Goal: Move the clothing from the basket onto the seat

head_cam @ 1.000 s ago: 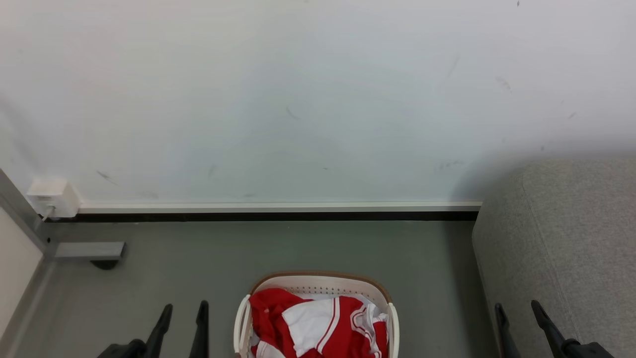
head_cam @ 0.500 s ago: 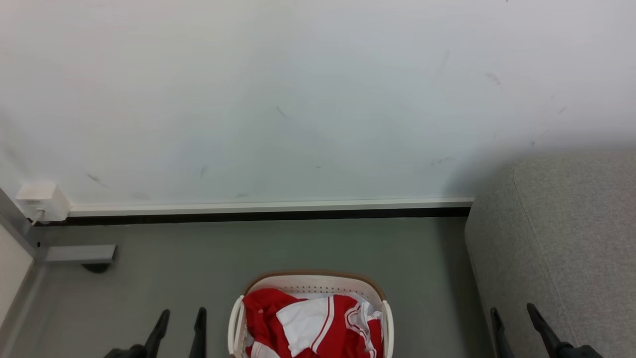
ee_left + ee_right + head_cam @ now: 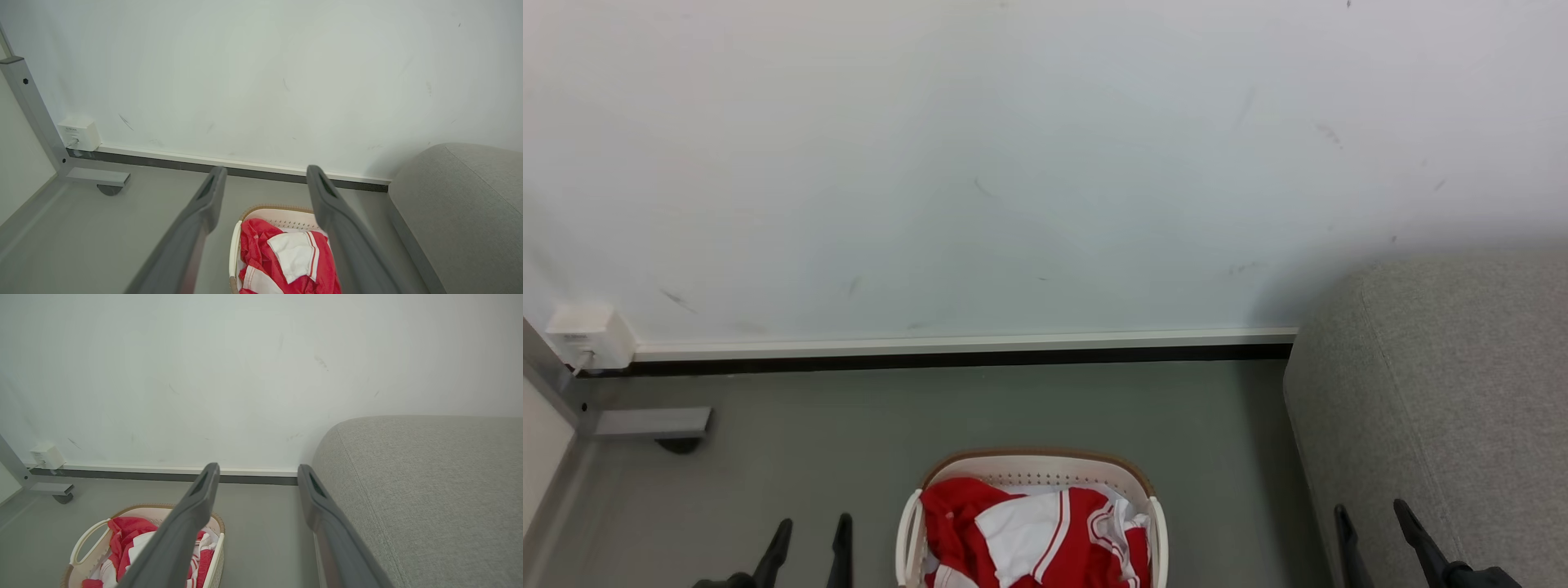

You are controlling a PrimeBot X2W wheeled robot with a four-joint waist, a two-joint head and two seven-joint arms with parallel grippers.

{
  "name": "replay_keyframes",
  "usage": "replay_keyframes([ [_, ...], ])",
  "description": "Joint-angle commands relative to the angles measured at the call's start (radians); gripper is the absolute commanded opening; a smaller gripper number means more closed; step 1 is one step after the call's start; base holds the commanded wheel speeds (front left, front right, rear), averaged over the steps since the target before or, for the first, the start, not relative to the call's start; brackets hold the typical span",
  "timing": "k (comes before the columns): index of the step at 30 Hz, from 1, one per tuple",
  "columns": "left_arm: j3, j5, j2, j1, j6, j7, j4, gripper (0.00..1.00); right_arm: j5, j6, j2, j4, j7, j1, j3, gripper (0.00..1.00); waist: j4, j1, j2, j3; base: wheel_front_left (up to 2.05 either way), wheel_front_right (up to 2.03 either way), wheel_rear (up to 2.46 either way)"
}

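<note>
Hovering with its two dark fingers spread wide and nothing between them, the left pincer point(image 3: 813, 523) hangs just left of the basket point(image 3: 1037, 454), above bare floor point(image 3: 931, 416). The right pincer point(image 3: 1370, 510) is just as open and empty, off to the basket's right, with its fingertips in front of the sofa point(image 3: 1445, 384). Neither touches anything.

Between the two, the basket stands on the floor, a little way out from the edge where the floor meets the wall point(image 3: 1013, 163). The clothing point(image 3: 1021, 539) lies bunched inside it, red with white panels and stripe trim, heaped to about rim height. None of it lies on the part of the sofa that shows. The sofa sits at the right edge of the floor, backed against the wall, near the basket with a strip of floor between them.

By my reading the task is at its very start: the reach for the first garment is not yet made. The next move calls for one pincer, perhaps the left, whose wrist view looks down onto the heap, to drop into the basket. It should close on a raised fold of the thin fabric, lift it clear of the rim and carry it across to the sofa. Loose cloth may drag a second piece along.
</note>
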Motion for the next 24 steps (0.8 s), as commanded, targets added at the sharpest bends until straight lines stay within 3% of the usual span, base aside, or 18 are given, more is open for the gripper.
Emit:
replay_keyframes([
  [1,0.005,-0.004,0.004,0.01,0.001,-0.001,0.003,1.0,0.004,-0.002,-0.006,0.001,-0.003,-0.01,0.001,1.0,0.001,0.0,0.0,-0.001,0.0,0.0,0.0],
  [17,-0.001,-0.004,0.001,-0.016,0.001,-0.001,-0.011,1.0,-0.008,-0.002,-0.006,-0.007,-0.003,-0.032,0.013,1.0,-0.021,0.0,0.0,0.021,0.0,0.0,0.0],
  [24,-0.078,-0.018,0.022,-0.098,0.001,-0.001,0.024,1.0,-0.023,-0.002,-0.006,-0.047,-0.003,-0.085,0.022,1.0,-0.058,0.0,0.0,0.142,0.0,0.0,0.0],
])
